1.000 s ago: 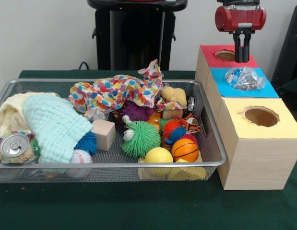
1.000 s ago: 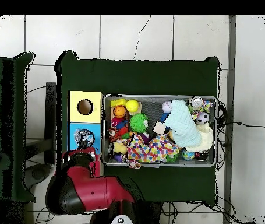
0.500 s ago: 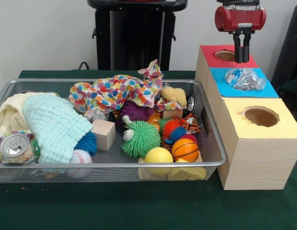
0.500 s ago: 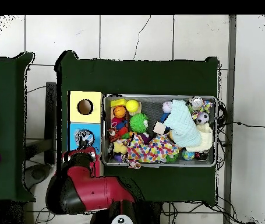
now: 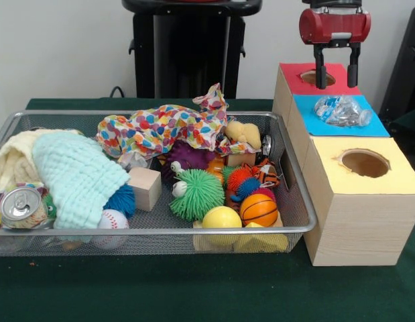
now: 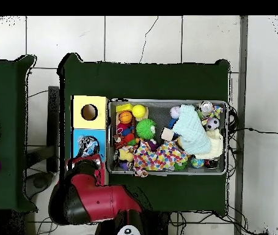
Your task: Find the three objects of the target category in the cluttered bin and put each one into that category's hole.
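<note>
So the wire bin [image 5: 298, 221] was the biggest thing on the green table [image 5: 194, 295], and it was packed: a mint cloth [image 5: 76, 178] heaped at its left end, a polka-dot cloth [image 5: 160, 127] strewn along the far rim, then a green spiky ball [image 5: 197, 194], a wooden block [image 5: 145, 188], an orange mini basketball [image 5: 259, 209] and a yellow ball [image 5: 221, 218] against the near rim, and a drink can [image 5: 19, 203] wedged in the near-left corner. Just beside the bin's right end sat the row of sorting boxes: the yellow box [image 5: 388, 184] nearest, the blue box [image 5: 308, 114] in the middle, the red box [image 5: 291, 79] at the far end. A crumpled clear plastic bottle [image 5: 341, 109] was lying over the blue box's hole, looking not fully dropped in from where I watched. My gripper [image 5: 336, 84] hung over the blue box's top with its fingers spread apart and nothing between them. My guess was that one item was basically delivered, maybe needing a nudge, with two more to dig out of the bin. I couldn't spot any similar plastic in the pile, probably buried under the cloths.
</note>
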Tool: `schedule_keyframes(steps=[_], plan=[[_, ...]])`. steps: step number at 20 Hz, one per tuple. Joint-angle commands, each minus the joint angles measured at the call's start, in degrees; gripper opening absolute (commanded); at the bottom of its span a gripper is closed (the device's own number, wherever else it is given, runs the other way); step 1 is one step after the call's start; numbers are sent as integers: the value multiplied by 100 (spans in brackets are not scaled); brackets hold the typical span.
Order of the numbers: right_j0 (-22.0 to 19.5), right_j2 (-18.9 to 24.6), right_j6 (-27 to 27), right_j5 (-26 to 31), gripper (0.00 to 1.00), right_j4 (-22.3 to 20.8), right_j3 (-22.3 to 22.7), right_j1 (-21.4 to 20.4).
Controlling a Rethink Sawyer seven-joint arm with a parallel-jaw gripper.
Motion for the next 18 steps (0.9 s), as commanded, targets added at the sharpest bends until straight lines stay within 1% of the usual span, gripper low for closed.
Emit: schedule_keyframes(steps=[1,2,3,10,14,18], plan=[[-176,344,909,310,100,-80,-142,191],[-180,345,902,315,100,-85,-145,188],[-198,361,914,343,0,-76,-128,183],[-239,361,880,348,0,-116,-129,148],[-252,363,853,271,0,-149,-187,230],[-167,245,845,59,0,-153,-267,419]])
